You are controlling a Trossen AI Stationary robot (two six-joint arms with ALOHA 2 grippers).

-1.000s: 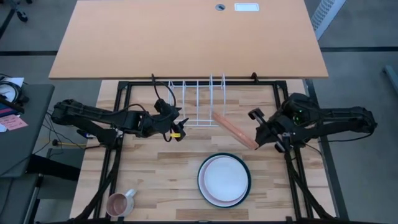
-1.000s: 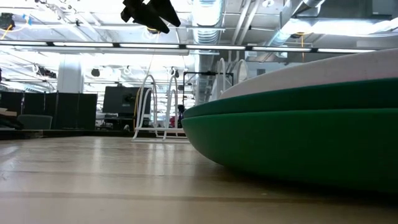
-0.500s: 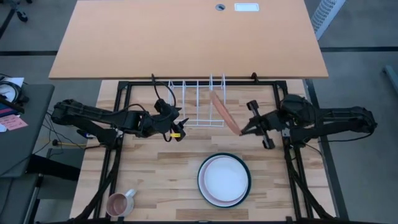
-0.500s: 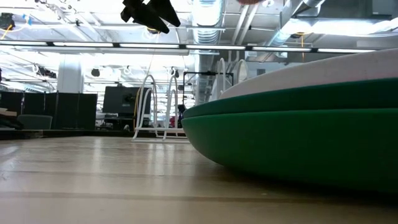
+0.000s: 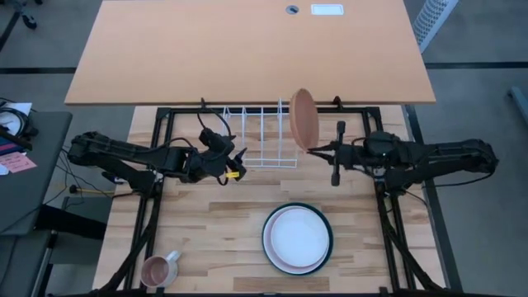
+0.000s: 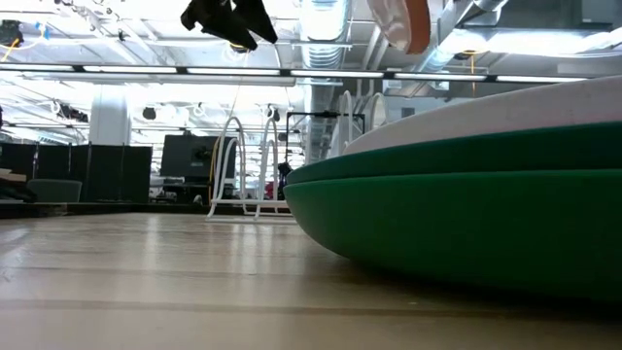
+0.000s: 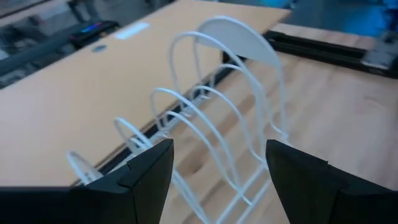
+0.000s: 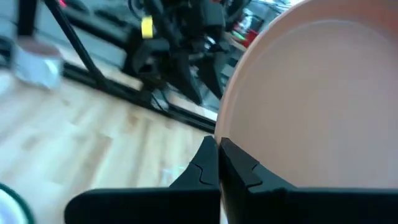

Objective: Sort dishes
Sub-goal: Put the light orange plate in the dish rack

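Racking is the step in hand: from above, my right gripper [image 5: 312,150] clamps the orange-brown plate [image 5: 304,120] on edge, just beside the white wire rack [image 5: 262,137]; my left gripper [image 5: 233,162] waits spread apart at the rack's other end. Stacked plates [image 5: 297,239] rest on the surface [image 5: 206,231]. Low down, the plate hangs high. At my right wrist, fingers [image 8: 208,163] pinch its rim. Next, I judge, it must drop into a slot.

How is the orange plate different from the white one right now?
The orange plate stands on edge in the air, gripped by the right gripper beside the rack; the white plate lies flat on the table. The orange one is alone; the white one tops a stack. Both are round.
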